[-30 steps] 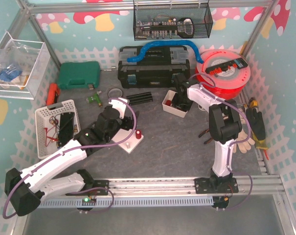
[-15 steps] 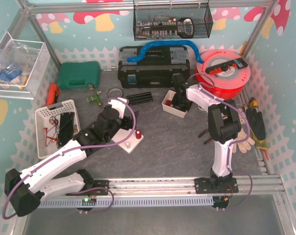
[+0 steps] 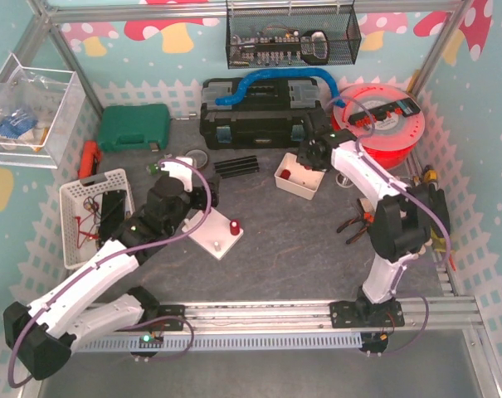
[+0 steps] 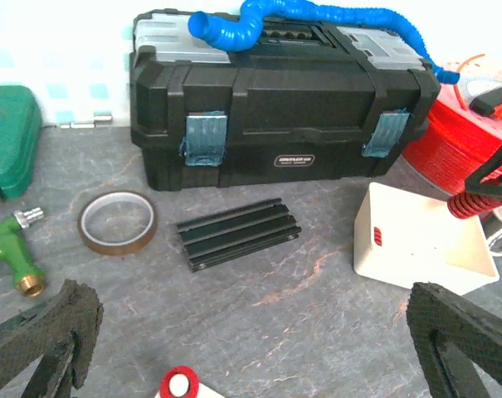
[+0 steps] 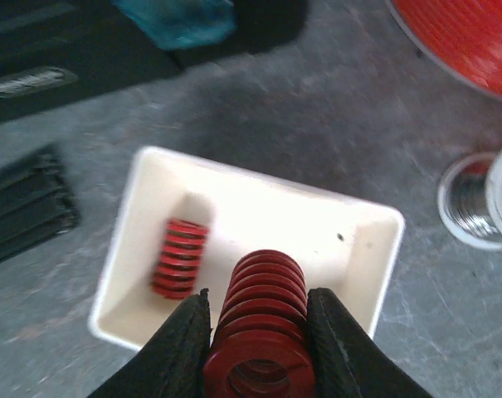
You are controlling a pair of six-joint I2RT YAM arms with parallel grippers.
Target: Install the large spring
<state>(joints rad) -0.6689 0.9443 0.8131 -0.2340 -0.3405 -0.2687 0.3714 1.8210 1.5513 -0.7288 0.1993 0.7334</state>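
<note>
The top external camera sits high behind the arm bases, facing forward and down, far enough off to take in the whole table (image 3: 300, 249) up to the back wall. The left wrist camera rides well above the tabletop, facing the black toolbox (image 4: 275, 124) at the back, with the left gripper (image 4: 255, 315) at its lower corners. The right wrist camera looks steeply down, very close over the white bin (image 5: 317, 224), the right gripper (image 5: 259, 352) at its bottom edge. All three views share the bin, the toolbox and the black rails (image 4: 238, 234)
</note>
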